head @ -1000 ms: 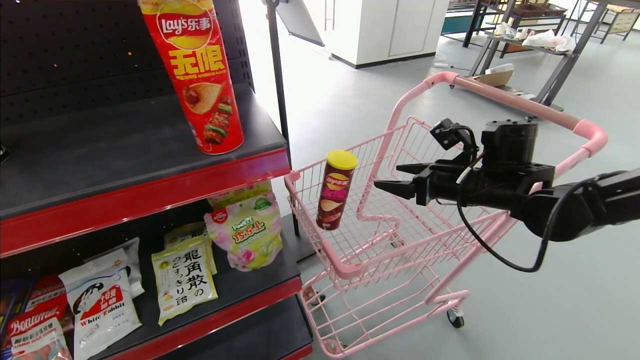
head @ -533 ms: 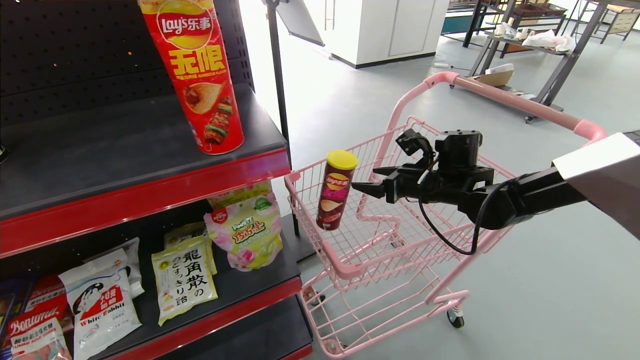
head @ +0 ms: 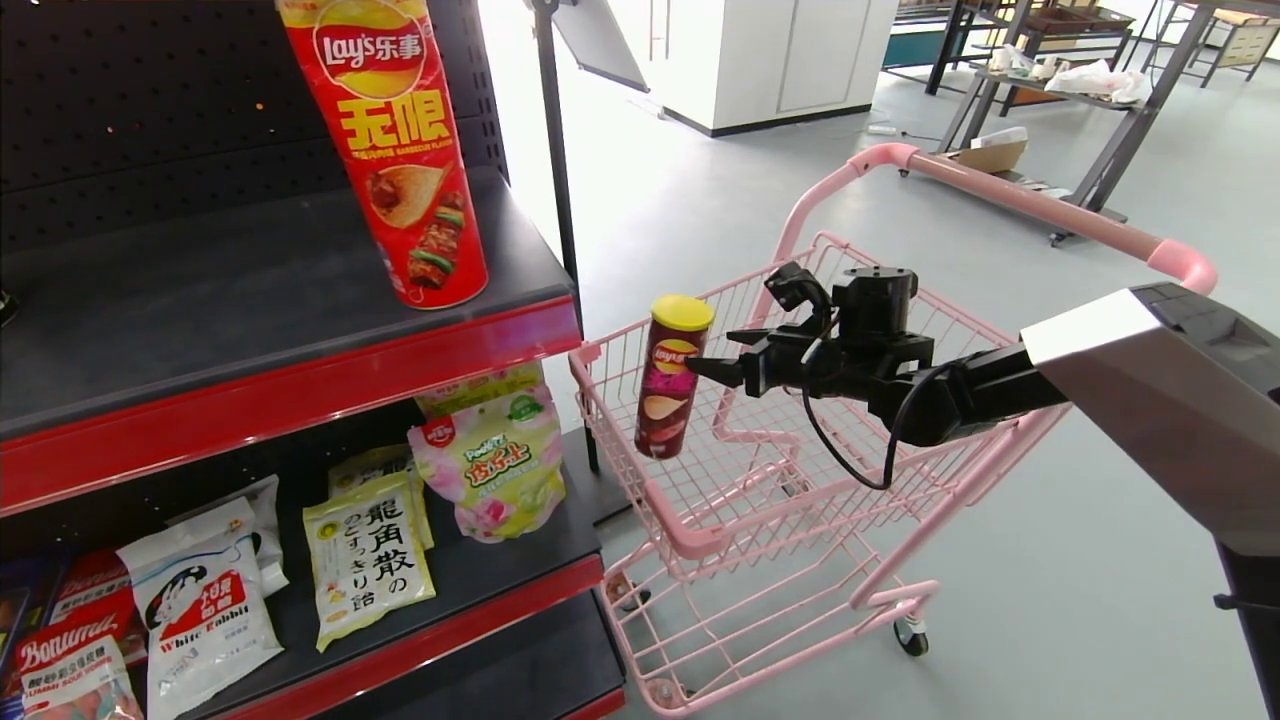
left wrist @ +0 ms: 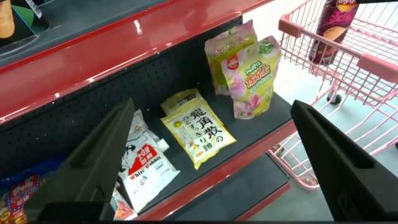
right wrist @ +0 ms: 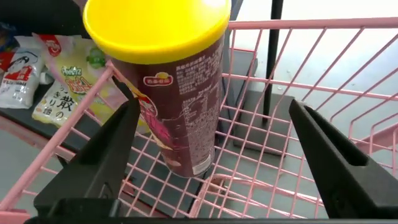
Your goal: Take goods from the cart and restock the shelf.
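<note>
Right wrist view: yellow-lidded maroon chip can (right wrist: 186,118) standing in cart (right wrist: 298,25); right gripper (right wrist: 214,106) apart.

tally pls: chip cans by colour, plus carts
red chip can, on the top shelf: 1
maroon chip can with yellow lid, in the cart: 1
pink cart: 1
total: 3

Chip can (head: 672,385), centre: maroon body, yellow lid. Cart (head: 693,540): pink wire grid. Tall can (head: 395,150), upper left: red, yellow lettering. Shelf (head: 200,300): black, red edging.
</note>
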